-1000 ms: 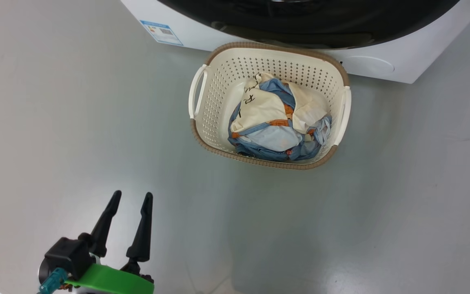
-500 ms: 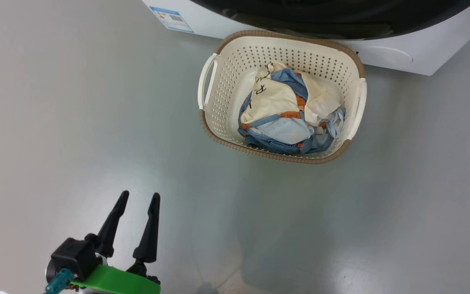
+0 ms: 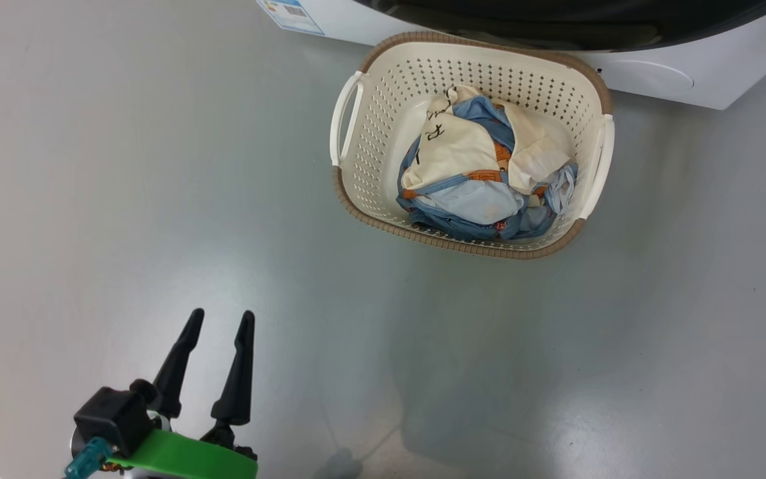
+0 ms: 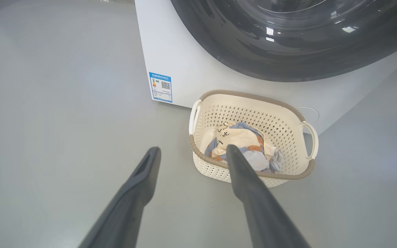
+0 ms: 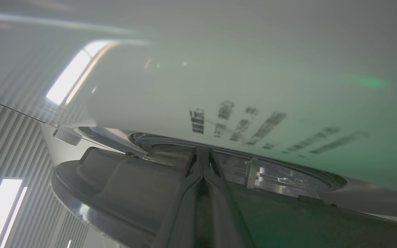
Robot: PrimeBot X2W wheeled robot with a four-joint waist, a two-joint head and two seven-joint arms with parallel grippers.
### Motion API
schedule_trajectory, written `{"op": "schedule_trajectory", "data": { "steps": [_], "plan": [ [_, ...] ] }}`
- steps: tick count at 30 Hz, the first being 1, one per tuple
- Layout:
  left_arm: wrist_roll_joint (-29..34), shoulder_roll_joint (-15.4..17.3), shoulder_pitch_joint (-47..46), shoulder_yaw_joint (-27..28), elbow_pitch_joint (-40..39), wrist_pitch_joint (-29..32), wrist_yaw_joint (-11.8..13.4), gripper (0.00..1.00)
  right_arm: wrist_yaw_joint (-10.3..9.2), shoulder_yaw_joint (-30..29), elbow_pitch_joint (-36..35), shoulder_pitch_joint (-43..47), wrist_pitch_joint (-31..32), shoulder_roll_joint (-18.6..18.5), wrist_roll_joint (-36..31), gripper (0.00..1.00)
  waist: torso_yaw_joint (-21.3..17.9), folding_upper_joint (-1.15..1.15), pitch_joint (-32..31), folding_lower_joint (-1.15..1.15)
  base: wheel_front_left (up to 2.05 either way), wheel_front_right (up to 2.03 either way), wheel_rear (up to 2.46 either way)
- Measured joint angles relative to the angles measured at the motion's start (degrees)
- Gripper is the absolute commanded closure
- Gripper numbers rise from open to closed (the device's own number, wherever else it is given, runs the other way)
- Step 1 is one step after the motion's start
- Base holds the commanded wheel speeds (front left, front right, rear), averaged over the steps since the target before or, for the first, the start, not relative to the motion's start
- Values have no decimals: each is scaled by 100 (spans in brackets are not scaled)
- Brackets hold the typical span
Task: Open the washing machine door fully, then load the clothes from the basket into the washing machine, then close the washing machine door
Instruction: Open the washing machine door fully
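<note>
The washing machine door (image 4: 288, 44), round, black and glossy, stands ajar, with a gap between it and the front of the white washing machine (image 4: 171, 44) in the right wrist view. On the grey floor (image 3: 124, 166) right in front of the machine stands the cream basket (image 3: 383, 100), its far rim just beside the machine's base and below the door. The clothes (image 3: 476, 179) lie bundled inside it, cream cloth with black marks on top of light blue fabric with orange. A blue label (image 4: 160, 87) marks the machine's lower corner. The left gripper (image 3: 222, 313) hangs over bare floor well short of the basket, its fingers spread wide and empty. The right gripper (image 5: 202, 155) has its fingers pressed together with nothing between them, close up to a glossy curved surface below a white panel with blurred print. Whether it touches that surface cannot be told.
</note>
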Motion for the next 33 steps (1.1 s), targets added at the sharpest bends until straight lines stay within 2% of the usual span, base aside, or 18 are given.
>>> {"op": "schedule_trajectory", "data": {
  "steps": [33],
  "plan": [
    [-42, -1, -14, 85, 1, 0, 0, 0, 0, 407, -82, 29, 288, -85, 2, 100, -210, 0, -89, 0, 0, 0, 0]
  ]
}}
